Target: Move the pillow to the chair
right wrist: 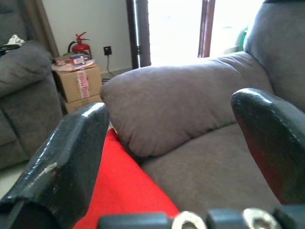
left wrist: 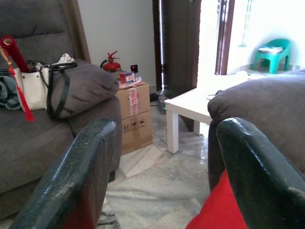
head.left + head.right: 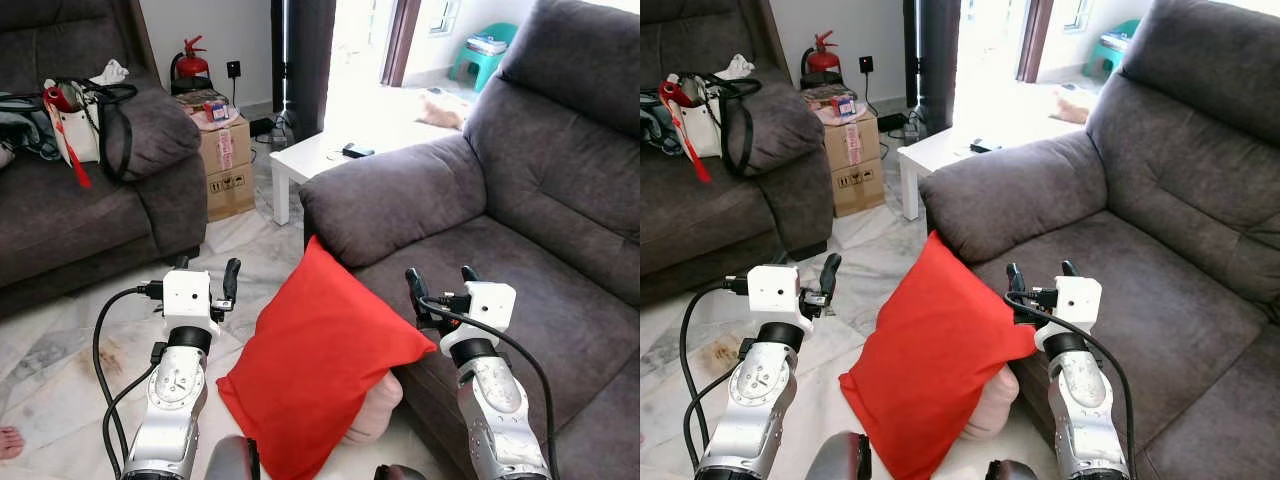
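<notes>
- Since the red pillow (image 3: 315, 360) stands tilted on a corner between my two arms, its top corner against the chair's armrest (image 3: 395, 195), I judge it soft, light and easily squashed.
- It leans against a pinkish thing (image 3: 375, 410) underneath; I cannot tell what that is.
- I would press it from both flat sides, or pinch an edge seam.
- My left gripper (image 3: 207, 275) hangs just beside its left edge, fingers apart, holding nothing.
- My right gripper (image 3: 440, 283) sits near its right corner over the chair (image 3: 540, 250) seat, fingers spread too.
</notes>
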